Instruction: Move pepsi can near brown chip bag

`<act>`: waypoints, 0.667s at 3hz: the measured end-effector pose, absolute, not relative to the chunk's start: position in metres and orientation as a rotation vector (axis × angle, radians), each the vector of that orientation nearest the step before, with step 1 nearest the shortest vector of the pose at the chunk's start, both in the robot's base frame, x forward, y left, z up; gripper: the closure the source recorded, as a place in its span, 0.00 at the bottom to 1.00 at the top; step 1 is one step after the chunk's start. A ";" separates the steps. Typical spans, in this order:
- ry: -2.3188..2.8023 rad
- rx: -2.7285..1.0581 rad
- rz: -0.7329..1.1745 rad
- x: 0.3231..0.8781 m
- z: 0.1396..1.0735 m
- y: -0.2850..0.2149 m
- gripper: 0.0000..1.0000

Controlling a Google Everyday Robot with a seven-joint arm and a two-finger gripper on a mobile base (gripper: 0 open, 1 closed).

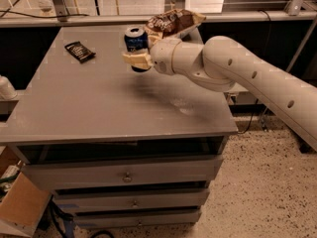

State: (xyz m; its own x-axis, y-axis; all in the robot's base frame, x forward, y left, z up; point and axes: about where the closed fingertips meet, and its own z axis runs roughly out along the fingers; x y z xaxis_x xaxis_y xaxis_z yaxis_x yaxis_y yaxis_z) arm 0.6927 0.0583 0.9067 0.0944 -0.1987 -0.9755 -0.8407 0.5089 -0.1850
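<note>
Upright can (134,37) clamped in gripper (138,59), just left of bag (174,21). Bag sits right and slightly behind. Probably only a set-down remains.

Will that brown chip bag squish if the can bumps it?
Probably squishes: the brown chip bag looks puffy and crinkled. Its glossy skin may also slide easily. The gripper holds the pepsi can right beside it.
</note>
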 end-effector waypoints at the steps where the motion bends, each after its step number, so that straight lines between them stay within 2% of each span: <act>1: 1.467 -0.969 0.507 0.741 0.911 0.049 1.00; 2: 1.505 -0.993 0.418 0.781 0.912 0.040 1.00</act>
State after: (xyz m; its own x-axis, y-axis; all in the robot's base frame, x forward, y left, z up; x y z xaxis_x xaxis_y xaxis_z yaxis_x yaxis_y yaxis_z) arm 0.7811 0.0404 0.9119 0.0913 -0.3397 -0.9361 -0.7739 0.5674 -0.2814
